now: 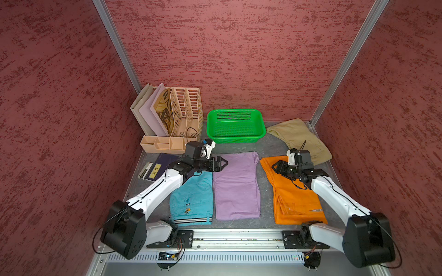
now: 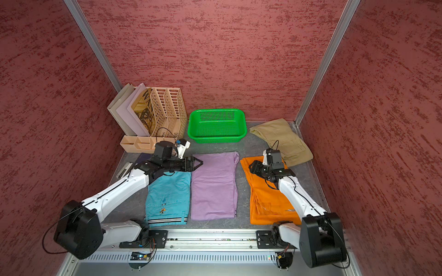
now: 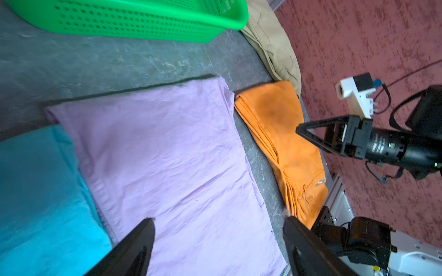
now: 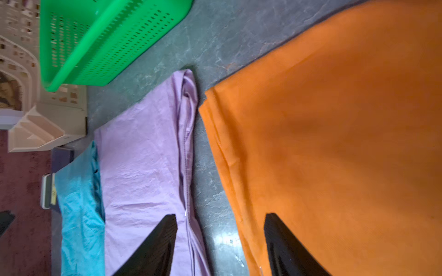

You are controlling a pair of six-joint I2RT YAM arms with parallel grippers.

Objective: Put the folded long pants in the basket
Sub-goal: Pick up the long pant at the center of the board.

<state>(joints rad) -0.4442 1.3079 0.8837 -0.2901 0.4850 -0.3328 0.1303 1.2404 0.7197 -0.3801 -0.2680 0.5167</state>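
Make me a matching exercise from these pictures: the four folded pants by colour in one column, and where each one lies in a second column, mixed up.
Things
1. orange pants
2. khaki pants
3. lilac pants
4. teal pants

Places
A. between two other pants
B. beside the basket, by the back wall
C. partly under the right arm
D. partly under the left arm, striped waistband nearest the robot

Pairs: 1-C, 2-B, 3-A, 4-D
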